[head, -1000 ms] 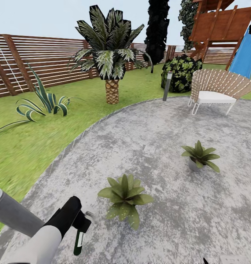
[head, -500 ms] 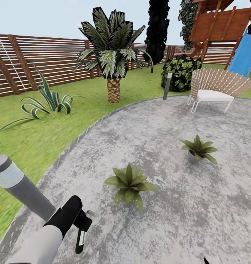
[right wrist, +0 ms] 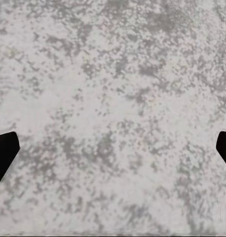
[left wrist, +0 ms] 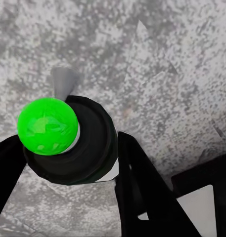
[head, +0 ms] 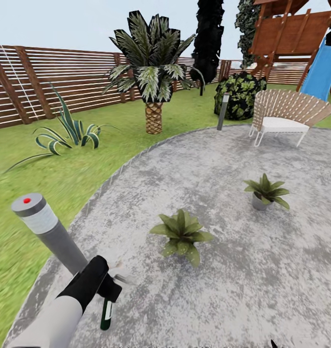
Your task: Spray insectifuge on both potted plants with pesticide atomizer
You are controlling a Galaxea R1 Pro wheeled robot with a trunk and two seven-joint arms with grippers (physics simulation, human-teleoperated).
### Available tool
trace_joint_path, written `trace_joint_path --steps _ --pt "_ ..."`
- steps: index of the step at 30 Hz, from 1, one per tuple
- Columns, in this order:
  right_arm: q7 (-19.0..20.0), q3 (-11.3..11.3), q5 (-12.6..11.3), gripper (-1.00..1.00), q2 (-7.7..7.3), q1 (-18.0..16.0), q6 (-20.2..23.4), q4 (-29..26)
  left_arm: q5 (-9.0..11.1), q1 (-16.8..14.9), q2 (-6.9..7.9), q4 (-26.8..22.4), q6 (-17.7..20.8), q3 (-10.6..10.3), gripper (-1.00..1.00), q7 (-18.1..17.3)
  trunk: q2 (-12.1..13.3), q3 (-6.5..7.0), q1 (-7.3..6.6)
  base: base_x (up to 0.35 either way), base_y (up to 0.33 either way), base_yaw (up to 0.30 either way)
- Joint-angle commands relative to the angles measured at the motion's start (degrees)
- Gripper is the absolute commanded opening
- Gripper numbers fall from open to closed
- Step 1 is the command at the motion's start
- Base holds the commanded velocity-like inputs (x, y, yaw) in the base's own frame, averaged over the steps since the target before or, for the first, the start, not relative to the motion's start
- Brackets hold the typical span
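My left gripper [head: 108, 291] is shut on the pesticide atomizer [head: 106, 314], a dark bottle with a pale label that hangs below the fingers over the near left of the patio. In the left wrist view the atomizer [left wrist: 73, 148] sits end-on between the black fingers [left wrist: 140, 182], with a bright green round spot on its end. Ahead of that gripper and to its right stands the nearer potted plant [head: 182, 234]. The other potted plant [head: 266, 191] stands further right. My right gripper [right wrist: 113, 148] is open over bare patio stone, its dark fingertips wide apart.
A grey bollard lamp [head: 45, 227] with a red dot stands close beside my left arm at the patio [head: 262, 280] edge. Another lamp [head: 223, 111], a white-seated chair [head: 286, 116], a palm [head: 153, 67], an agave [head: 68, 133] and the wooden fence [head: 49, 77] lie beyond.
The whole head view has shifted: the near bollard lamp has come fully into sight and both potted plants look further off. My left gripper still holds the atomizer the same way.
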Motion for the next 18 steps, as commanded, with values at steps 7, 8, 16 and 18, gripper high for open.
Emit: trace_joint_path --steps 7,8,16,18 --pt "0.3 -0.5 0.4 1.00 -0.02 0.0 -0.2 0.1 -0.7 0.0 -0.09 -0.3 0.1 0.1 -1.00 -0.6 0.0 0.10 -0.02 -0.188 0.259 -0.216" --pt "0.3 -0.5 0.4 1.00 -0.02 0.0 -0.2 0.1 -0.7 0.0 -0.07 -0.3 0.1 0.1 -1.00 -0.6 0.0 0.13 -0.02 -0.303 0.128 -0.247" --pt "0.3 -0.5 0.4 1.00 -0.02 0.0 -0.2 0.1 -0.7 0.0 -0.04 -0.3 0.1 0.2 -1.00 -0.6 0.0 0.33 -0.02 -0.314 0.140 -0.248" --pt "0.3 -0.5 0.4 1.00 -0.02 0.0 -0.2 0.1 -0.7 0.0 0.00 -0.4 0.0 0.3 -1.00 -0.6 0.0 0.36 -0.02 -0.289 0.207 -0.238"
